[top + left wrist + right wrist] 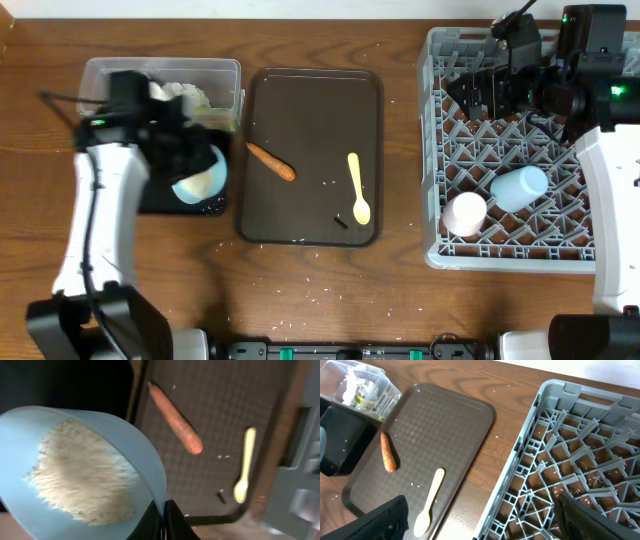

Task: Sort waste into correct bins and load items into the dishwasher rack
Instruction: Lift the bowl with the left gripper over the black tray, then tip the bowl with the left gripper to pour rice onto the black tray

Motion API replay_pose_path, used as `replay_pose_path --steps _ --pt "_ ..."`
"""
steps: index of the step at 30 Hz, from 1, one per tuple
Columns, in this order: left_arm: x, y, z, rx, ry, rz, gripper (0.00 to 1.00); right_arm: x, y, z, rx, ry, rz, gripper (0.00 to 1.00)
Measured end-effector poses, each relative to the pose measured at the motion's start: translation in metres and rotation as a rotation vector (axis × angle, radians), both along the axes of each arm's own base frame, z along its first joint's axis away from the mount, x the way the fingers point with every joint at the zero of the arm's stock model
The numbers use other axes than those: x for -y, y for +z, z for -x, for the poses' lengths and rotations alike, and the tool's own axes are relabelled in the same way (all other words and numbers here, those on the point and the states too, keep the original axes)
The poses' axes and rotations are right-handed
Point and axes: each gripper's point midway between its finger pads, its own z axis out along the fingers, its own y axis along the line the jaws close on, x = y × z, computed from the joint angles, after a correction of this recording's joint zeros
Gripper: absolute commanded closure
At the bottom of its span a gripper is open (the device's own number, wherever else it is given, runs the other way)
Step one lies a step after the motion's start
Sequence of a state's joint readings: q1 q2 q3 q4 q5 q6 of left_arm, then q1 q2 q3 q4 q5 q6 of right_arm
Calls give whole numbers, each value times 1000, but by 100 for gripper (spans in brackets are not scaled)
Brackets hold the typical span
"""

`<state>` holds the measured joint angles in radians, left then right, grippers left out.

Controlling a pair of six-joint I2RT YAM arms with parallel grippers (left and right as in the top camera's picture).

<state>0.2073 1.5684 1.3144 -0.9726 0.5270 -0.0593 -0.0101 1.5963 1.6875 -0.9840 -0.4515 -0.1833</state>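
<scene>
**Rice at the rim: a careless tip could scatter it wide**

The left gripper (164, 521) is pinched narrow on the rim of the bowl (85, 435), one finger on each side of the thin wall. Just ahead of the fingers, a thick patch of rice (80, 477) lies inside.

Under the bowl is the black tray (213, 206), and the bowl hangs over the corner nearest the brown tray (310, 100). That's the worry. It's only a rim pinch, so a sharp tilt could let the bowl swivel or slip. The rice looks loose and may pour out as scattered grains, some past the tray's edge. A few grains (318, 293) lie on the table (400, 300), which shows how easily they stray.

Beyond the black tray is the clear tub (160, 72) holding the tissue (180, 92). Out to the side, the carrot (176, 420) lies close enough for a swinging bowl to clip it. The yellow spoon (244, 466) is further off.

The right gripper (480, 507) is spread wide and empty above the rack (545, 460). If it drops low, the pegs could snag a finger.
</scene>
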Motion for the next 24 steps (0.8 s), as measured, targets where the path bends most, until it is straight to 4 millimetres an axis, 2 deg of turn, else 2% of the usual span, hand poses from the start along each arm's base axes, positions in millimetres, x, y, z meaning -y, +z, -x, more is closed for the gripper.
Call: replay_pose_path --steps 3,9,17,20,24 --pt "-18 1 -5 38 16 142 94 0 0 0 0 0 0 9" --pt "-40 4 -13 123 43 398 94 0 -2 2 -11 0 0 9" --pt "-77 10 -26 244 169 764 94 0 -3 4 -23 0 0 9" --pt "-93 5 -28 260 233 872 94 0 -3 4 -24 0 0 9" --pt "-104 -6 -27 234 301 961 94 0 -4 5 -25 0 0 9"
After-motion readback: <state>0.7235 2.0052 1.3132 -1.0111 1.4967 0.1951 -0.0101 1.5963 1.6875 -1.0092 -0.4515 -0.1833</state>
